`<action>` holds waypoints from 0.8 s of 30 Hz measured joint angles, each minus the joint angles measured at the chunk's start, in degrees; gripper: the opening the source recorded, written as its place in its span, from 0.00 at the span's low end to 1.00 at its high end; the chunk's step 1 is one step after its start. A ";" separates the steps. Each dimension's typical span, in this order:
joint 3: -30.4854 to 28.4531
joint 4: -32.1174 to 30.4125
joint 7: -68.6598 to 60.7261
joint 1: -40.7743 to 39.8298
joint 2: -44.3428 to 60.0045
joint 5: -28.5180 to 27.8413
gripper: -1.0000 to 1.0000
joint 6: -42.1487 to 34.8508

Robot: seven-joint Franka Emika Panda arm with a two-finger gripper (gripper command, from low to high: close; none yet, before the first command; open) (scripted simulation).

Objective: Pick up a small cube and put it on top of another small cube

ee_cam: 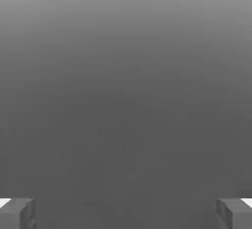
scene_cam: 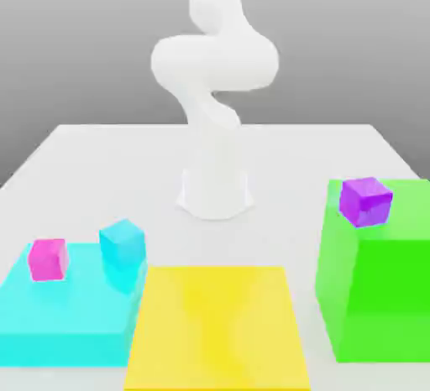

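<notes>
A small purple cube (scene_cam: 365, 201) sits on top of the tall green block (scene_cam: 378, 297) at the exterior view's right. On the flat cyan block (scene_cam: 63, 314) at the exterior view's left rest a small pink cube (scene_cam: 47, 259) and a small cyan cube (scene_cam: 122, 251), a little apart from each other. The white arm (scene_cam: 214, 62) rises from its base (scene_cam: 215, 192) and leaves the frame at the top. In the hand view my gripper (ee_cam: 126, 214) is open, its fingertips (ee_cam: 17, 213) wide apart with only plain grey background between them.
A large flat yellow block (scene_cam: 218, 326) lies at the front between the cyan and green blocks. The pale table (scene_cam: 101, 154) stretches behind the blocks around the arm's base.
</notes>
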 joint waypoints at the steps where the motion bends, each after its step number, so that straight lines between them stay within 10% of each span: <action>1: 2.00 -0.75 0.41 0.96 1.79 -0.18 0.50 0.27; 17: 34.47 -14.64 12.56 21.05 30.68 -0.86 0.50 5.43; 24: 38.11 -21.70 28.80 22.53 41.37 -1.41 0.50 16.60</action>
